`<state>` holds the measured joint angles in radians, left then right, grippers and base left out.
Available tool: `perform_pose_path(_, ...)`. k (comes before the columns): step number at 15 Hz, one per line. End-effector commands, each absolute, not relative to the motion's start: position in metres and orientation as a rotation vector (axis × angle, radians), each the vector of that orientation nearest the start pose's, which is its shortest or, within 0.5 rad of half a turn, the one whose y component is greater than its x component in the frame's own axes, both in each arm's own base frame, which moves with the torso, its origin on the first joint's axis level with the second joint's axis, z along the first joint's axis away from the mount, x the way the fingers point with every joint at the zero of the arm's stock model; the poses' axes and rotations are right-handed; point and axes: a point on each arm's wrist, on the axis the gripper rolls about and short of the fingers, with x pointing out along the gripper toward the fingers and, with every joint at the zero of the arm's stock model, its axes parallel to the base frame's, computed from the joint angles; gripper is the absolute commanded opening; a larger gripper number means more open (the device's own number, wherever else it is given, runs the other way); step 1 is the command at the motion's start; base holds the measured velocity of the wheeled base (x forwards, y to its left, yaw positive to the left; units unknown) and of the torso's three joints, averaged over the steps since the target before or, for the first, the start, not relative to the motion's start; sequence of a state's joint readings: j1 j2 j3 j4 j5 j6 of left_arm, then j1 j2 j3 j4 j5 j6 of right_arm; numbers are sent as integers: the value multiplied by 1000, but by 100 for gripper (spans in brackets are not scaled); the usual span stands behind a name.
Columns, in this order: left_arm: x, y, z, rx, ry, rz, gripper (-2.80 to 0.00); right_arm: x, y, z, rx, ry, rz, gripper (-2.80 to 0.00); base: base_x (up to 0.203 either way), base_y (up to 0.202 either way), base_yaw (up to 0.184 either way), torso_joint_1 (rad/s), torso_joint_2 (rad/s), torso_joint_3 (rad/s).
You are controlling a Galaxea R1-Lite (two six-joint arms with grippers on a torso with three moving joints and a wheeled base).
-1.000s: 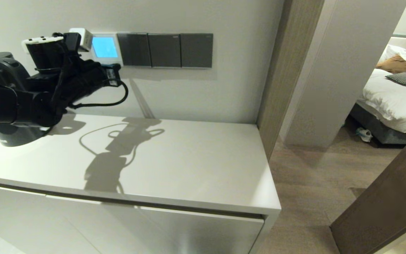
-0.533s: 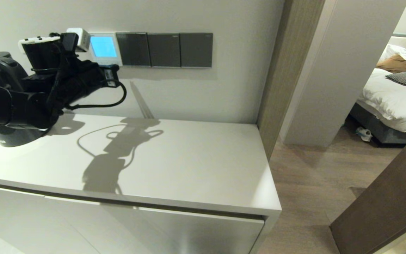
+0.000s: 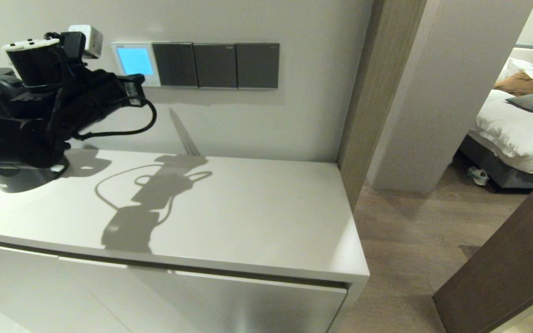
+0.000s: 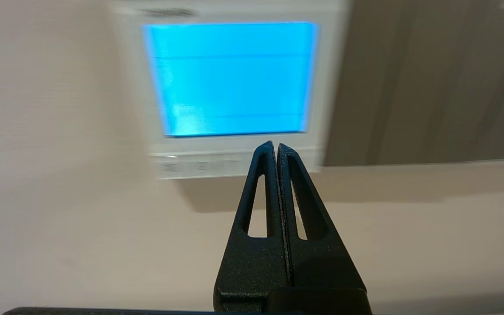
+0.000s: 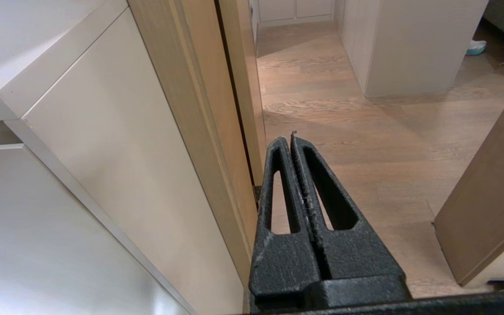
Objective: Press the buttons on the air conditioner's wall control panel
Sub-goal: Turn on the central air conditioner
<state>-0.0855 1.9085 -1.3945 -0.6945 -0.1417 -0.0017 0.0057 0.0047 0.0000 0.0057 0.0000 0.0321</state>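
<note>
Panel: air conditioner's wall control panel [image 3: 135, 63], small, white and square, on the wall at upper left of the head view; its screen glows blue.
Buttons: the buttons [image 4: 199, 166] form a blurred pale strip under the screen.
Left end effector: left end effector [image 4: 274, 146] has its fingers pressed together, tips pointing at the panel's bottom strip; contact cannot be told.
Right end effector: right end effector [image 5: 292, 136] has its fingers together, hanging over the wooden floor [image 5: 365, 144] beside the white table [image 3: 248, 217].
Neighbours: three dark grey switch plates [image 3: 215, 65] adjoin the panel's right side.

buttons [image 4: 199, 165] blurred, screen [image 4: 230, 78] digits unreadable
</note>
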Motion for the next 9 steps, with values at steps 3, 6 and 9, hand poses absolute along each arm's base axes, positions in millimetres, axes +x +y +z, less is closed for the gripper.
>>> perform_pose_path(3,389,-25,282,8,-183,-198,-280,-22,0,75,32,14,6,-280,0,0,0,0,0,0)
perform_pose_path(6,391,-24,279,9,-175,-196,-280,-22,0,75,32,14,6,-280,0,0,0,0,0,0)
perform_pose_path(9,394,-24,275,10,-166,-197,-280,-22,0,75,32,14,6,-280,0,0,0,0,0,0)
